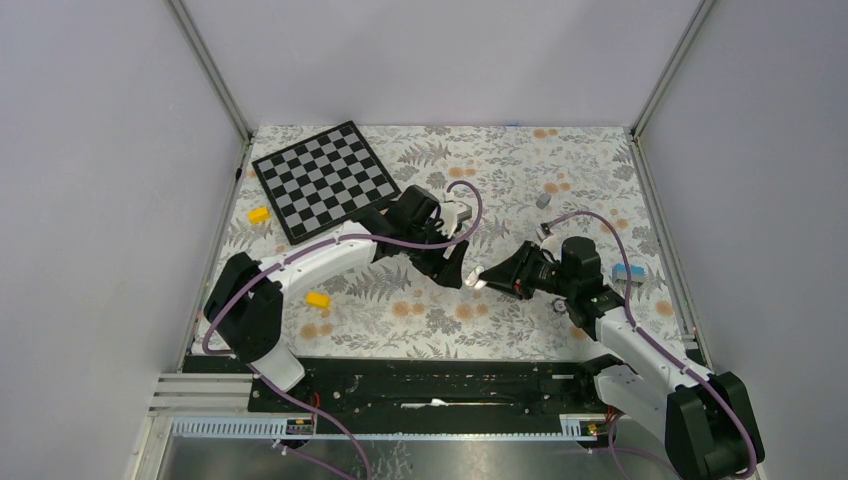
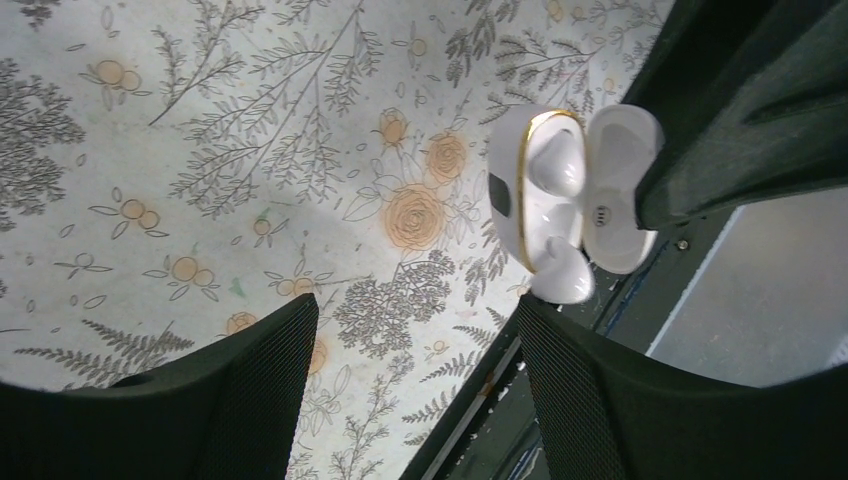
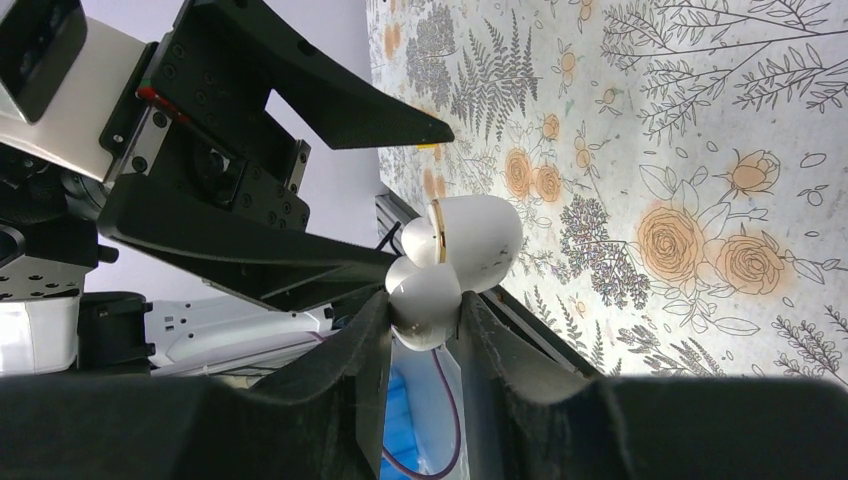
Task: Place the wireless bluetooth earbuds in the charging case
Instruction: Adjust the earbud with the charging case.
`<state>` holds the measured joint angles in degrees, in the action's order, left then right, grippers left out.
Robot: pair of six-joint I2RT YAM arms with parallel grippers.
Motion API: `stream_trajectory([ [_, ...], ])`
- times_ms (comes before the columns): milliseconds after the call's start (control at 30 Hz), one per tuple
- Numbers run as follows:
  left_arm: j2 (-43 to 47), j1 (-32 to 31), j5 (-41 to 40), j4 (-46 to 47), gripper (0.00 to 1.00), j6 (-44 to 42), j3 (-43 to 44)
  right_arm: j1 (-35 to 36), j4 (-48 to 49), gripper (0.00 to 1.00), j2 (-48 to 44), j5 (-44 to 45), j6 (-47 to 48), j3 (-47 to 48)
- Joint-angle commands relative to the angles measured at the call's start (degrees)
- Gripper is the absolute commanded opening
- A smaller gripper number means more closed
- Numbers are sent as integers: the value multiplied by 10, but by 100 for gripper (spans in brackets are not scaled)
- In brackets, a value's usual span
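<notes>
Right pincer is clamped on one rounded half of the charging case; the gold-rimmed half sticks up free above the fingers. The case looks lifted off the desk, lid swung open. Left pincer is spread wide with nothing between its fingers. Key relation: in the left wrist view the case sits upper right of frame, beyond and right of the gap between the left fingers, not lined up with that gap. Its two open halves lie side by side, long axis running roughly top to bottom of frame, and the opened inside faces the left camera. In the top view both pincers meet at centre frame, tips near each other, case between them at the right tip; the right arm has it, the left is the near free one. Inside reads white, as do its contents. Counts: one case, two pincers. Earbuds: two white ones in the open case, one seated at the upper end, one sticking out at the lower end, none on the desk or in either pincer that I can tell. Judgement: the next move is for the left pincer to work on the bud sticking out; the left pincer is empty and the case is already presented open. Other items: one chessboard upper left, two yellow blocks, one blue piece at right, one small grey piece.
</notes>
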<state>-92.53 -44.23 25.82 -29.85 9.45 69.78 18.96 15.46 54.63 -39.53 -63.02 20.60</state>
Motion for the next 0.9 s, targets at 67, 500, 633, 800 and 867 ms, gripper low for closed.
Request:
stream_trajectory([
  [67,2,1,-39,48,75,-8,27,5,10,0,-8,-37,2,16],
  [500,39,5,-100,38,75,20,22,5,6,0,-14,-32,1,13],
  [633,82,6,-156,15,75,76,12,5,5,0,-14,-27,2,11],
  [800,137,5,-180,-15,72,214,1,5,1,0,-14,-11,3,10],
  [867,151,2,-178,-18,73,275,-12,5,-1,0,-13,1,4,9],
])
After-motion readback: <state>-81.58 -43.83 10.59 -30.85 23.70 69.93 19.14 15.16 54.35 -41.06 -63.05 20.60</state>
